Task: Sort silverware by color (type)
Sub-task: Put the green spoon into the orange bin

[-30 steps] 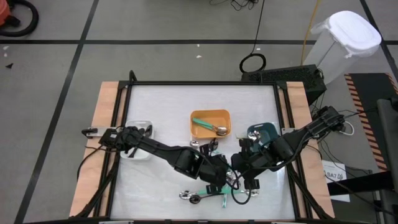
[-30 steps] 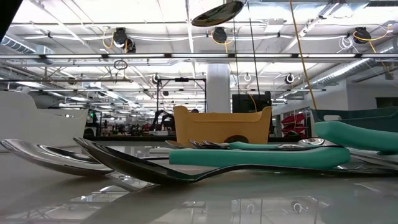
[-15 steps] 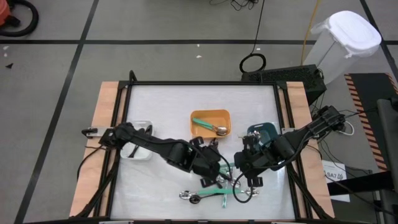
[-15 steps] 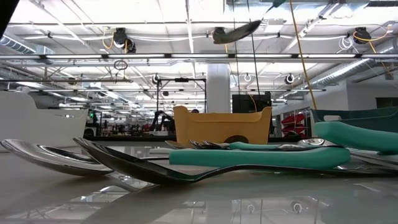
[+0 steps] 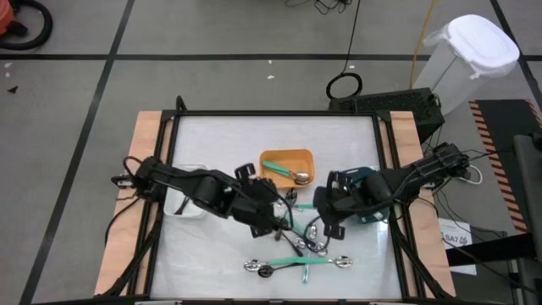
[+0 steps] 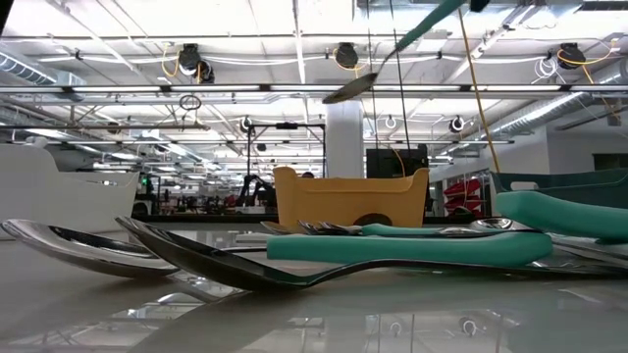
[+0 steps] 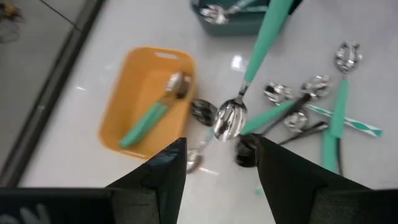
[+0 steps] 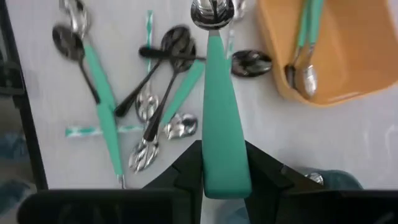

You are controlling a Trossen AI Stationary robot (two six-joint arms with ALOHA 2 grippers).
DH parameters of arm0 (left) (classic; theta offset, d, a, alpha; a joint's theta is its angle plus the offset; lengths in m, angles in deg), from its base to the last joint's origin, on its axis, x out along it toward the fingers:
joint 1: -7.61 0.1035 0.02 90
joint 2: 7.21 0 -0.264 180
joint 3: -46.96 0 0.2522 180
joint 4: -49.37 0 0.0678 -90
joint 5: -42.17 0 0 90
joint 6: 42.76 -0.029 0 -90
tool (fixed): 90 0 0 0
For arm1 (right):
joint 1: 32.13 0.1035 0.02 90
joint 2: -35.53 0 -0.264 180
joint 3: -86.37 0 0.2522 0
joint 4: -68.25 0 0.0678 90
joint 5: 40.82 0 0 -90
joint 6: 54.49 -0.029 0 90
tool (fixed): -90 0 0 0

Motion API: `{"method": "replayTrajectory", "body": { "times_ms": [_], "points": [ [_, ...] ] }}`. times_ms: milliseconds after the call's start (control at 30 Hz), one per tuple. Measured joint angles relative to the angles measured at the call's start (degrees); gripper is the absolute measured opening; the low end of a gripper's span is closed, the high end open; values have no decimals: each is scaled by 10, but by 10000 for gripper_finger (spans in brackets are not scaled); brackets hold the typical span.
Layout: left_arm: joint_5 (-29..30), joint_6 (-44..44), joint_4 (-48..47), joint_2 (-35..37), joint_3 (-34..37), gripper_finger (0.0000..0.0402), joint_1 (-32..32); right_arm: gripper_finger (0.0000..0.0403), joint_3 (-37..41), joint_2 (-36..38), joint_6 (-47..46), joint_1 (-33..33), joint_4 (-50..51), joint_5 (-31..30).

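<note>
The right gripper [image 8: 219,171] is clenched on the handle of a teal-handled spoon [image 8: 217,106], holding it lifted above the tabletop [image 5: 220,135] with its silver bowl out ahead of the fingers. In the low view that spoon [image 6: 397,51] hangs tilted in the air, bowl lower than handle, well above the utensils lying on the table. In the high view the right gripper [image 5: 326,222] is toward the tabletop's right edge, just beside the dark teal bin [image 5: 360,180], which holds at least one utensil.

The left gripper [image 7: 217,163] stands released, its two fingers apart and holding nothing. In the high view it [image 5: 275,222] sits near the tabletop's middle, just beside the orange bin [image 5: 273,159]. That bin holds a teal-handled spoon [image 5: 284,170].

The remaining silverware [image 5: 298,254] lies loose in a scatter near the tabletop's front edge, between and below the two grippers: teal-handled and black-handled pieces, several crossing one another. In the right wrist view the scatter [image 8: 149,93] shows spoons overlapping, with one long teal-handled spoon [image 8: 99,102] lying off to one side of the heap. A white bin [image 5: 188,203] sits near the left edge, partly covered by the left arm.
</note>
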Motion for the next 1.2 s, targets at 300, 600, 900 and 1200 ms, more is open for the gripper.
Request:
{"method": "replayTrajectory", "body": {
  "times_ms": [300,600,900,1200],
  "points": [
    [52,-16,-31,48,0,191,14,72,-49,1,89,-90,-2,-31],
    [68,-27,-39,67,0,191,37,74,-34,1,237,-204,-37,-25],
    [65,-65,-50,71,0,191,91,75,96,-1,373,-287,-159,96],
    [13,-96,-16,71,0,191,124,76,152,0,496,-325,-226,147]
  ]
}}
